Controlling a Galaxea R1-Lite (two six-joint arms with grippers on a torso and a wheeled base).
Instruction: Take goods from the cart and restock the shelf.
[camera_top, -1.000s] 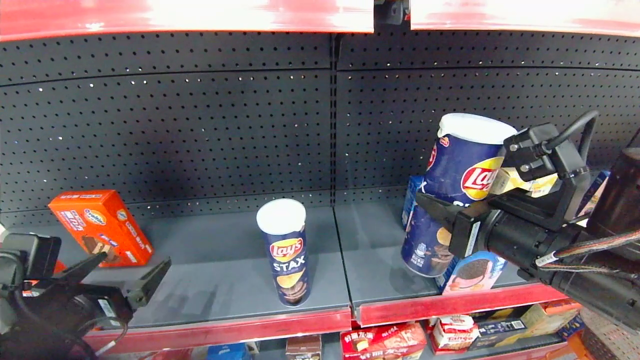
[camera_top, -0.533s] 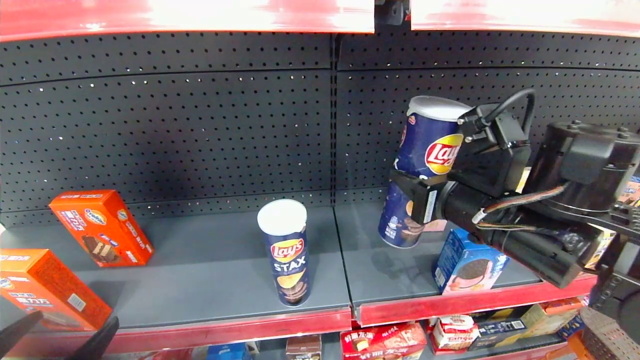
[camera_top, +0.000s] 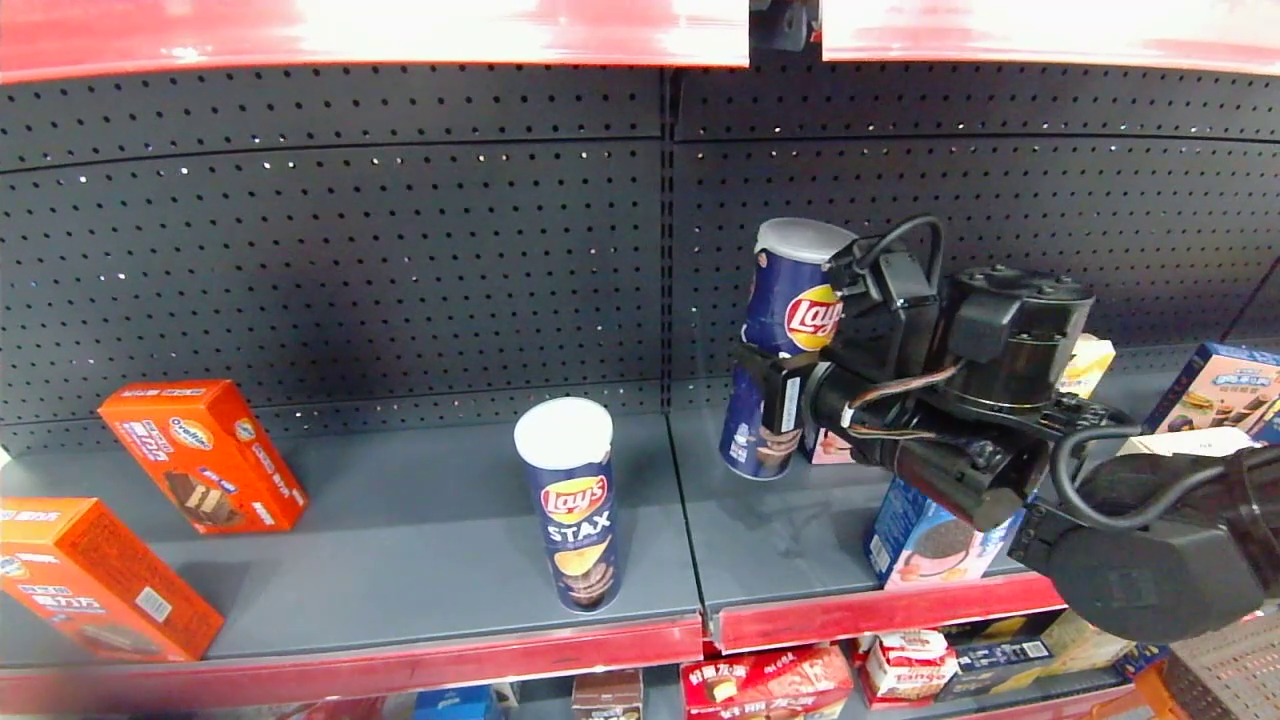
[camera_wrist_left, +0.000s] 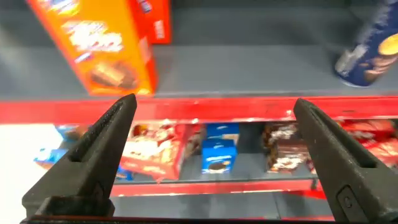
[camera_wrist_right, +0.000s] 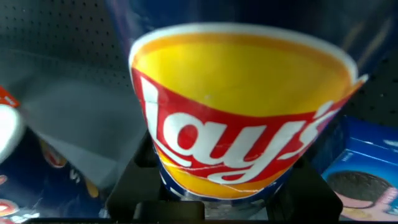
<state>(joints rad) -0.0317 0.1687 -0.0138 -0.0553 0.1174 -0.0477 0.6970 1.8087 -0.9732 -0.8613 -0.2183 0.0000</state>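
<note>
Now the right gripper (camera_top: 770, 390), clamped round the chip can (camera_top: 800, 300), has swung it inward from the shelf's (camera_top: 420, 560) right end. It hangs tilted, seemingly just off the board, at two o'clock from the standing can (camera_top: 575, 510). Setting-down looks near. The left gripper (camera_wrist_left: 214, 106) gapes wide, empty.

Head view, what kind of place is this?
Probably a shop aisle, or a mock-up of one: a grey shelf with a pegboard back, packaged snacks like the standing chip can, and more boxed goods on the tier below.
</note>
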